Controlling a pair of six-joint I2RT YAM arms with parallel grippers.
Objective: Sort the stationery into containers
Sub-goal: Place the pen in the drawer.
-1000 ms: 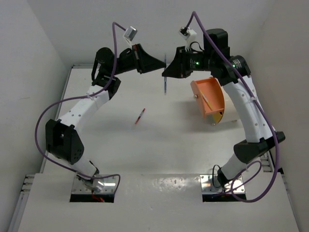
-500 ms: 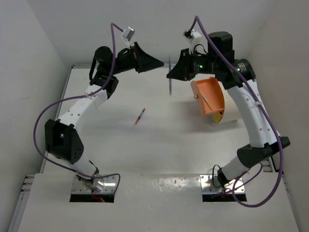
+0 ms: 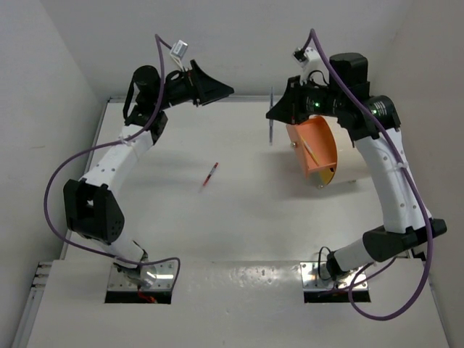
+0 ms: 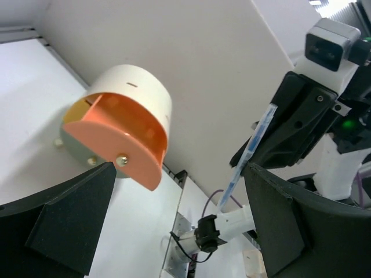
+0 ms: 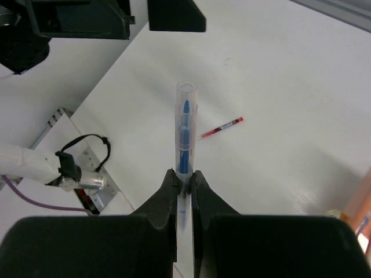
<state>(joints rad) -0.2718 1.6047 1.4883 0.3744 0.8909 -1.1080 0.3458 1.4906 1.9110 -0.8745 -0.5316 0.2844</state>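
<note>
left arm [image 3: 119,154]: white links; black joints; looping purple cable [image 3: 46,199] | right arm [image 3: 388,170]: alike; green light [image 3: 317,106] | bases: silver screwed plates [image 3: 141,279]

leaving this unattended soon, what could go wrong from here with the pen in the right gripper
1. The right gripper pinches the blue pen near its middle, most of it sticking out, so it may pivot or slip in transit.
2. The long pen could catch the rim of the orange drawer and fall outside it.
3. The open left gripper hangs close by; the two could brush.
</note>
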